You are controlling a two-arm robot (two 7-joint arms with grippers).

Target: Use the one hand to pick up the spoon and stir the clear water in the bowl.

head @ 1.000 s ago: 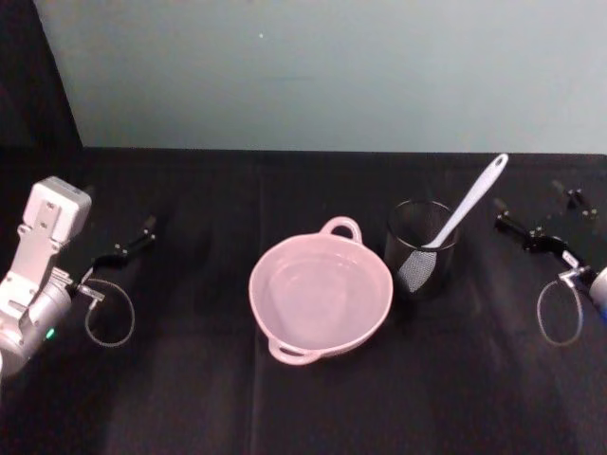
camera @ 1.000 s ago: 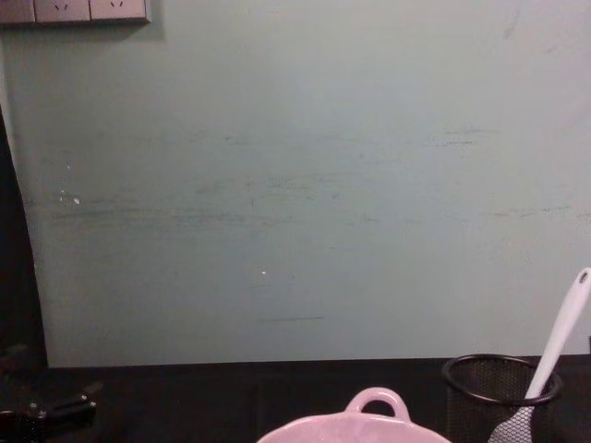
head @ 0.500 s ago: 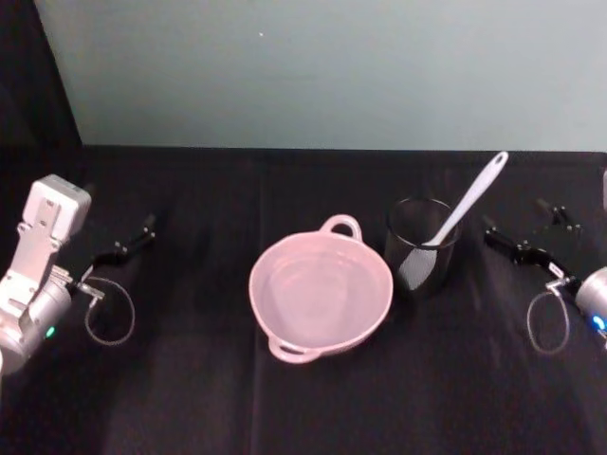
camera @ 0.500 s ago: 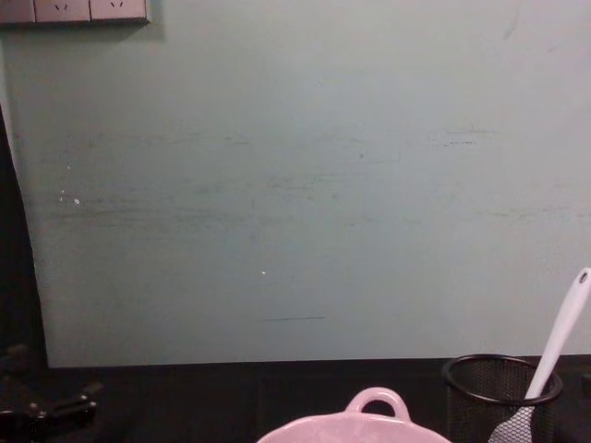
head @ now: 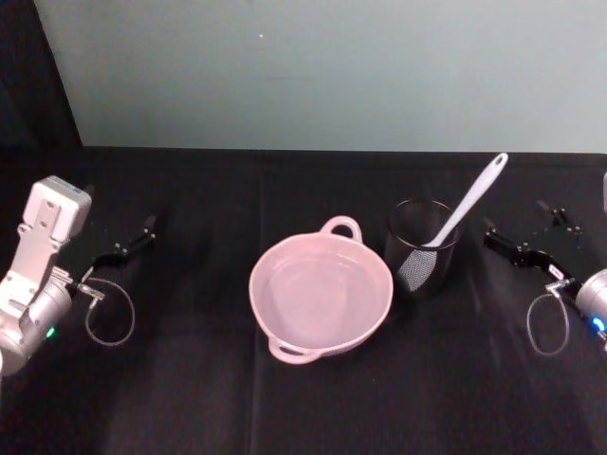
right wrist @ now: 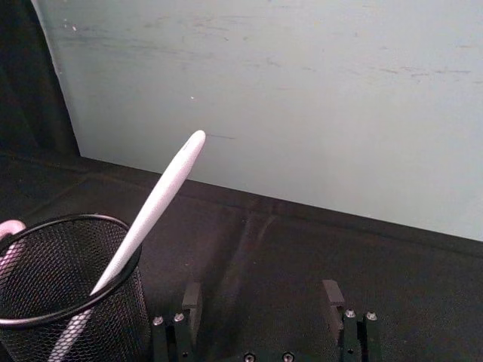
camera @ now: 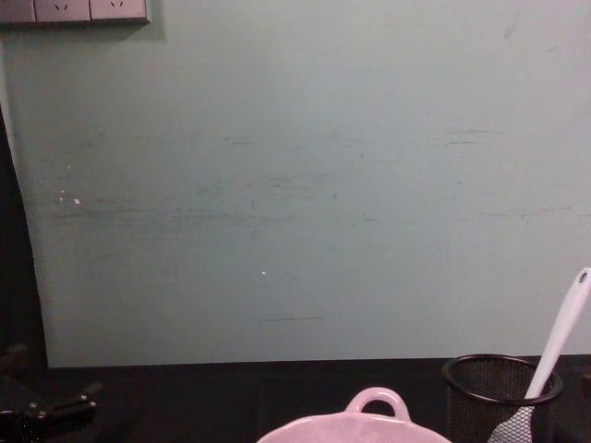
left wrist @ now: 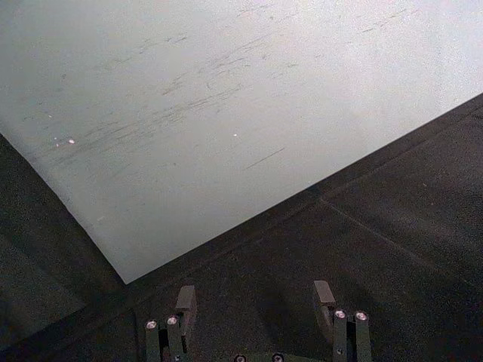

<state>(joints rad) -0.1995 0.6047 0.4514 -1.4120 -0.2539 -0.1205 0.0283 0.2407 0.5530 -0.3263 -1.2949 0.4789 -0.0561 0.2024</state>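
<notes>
The pale pink bowl (head: 321, 294) sits mid-table with clear water in it; its loop handle (camera: 377, 403) faces the wall. Just right of it, the white spoon (head: 467, 207) leans in a black wire-mesh cup (head: 422, 248), head down and handle tip up to the right. My right gripper (head: 517, 220) hovers open to the right of the cup, apart from it and holding nothing. The right wrist view shows the spoon (right wrist: 151, 213) and cup (right wrist: 64, 302) to the left of the open right gripper (right wrist: 262, 296). At the far left, my left gripper (head: 119, 213) stays open and idle over bare cloth (left wrist: 255, 302).
A black cloth (head: 190, 398) covers the table up to a pale green wall (head: 322, 66). Wall sockets (camera: 74, 9) sit high on the left. A cable loop hangs at each wrist (head: 109, 313) (head: 545, 324).
My right gripper has shifted a little to the left, closer to the mesh cup. The left arm, bowl and spoon have stayed put.
</notes>
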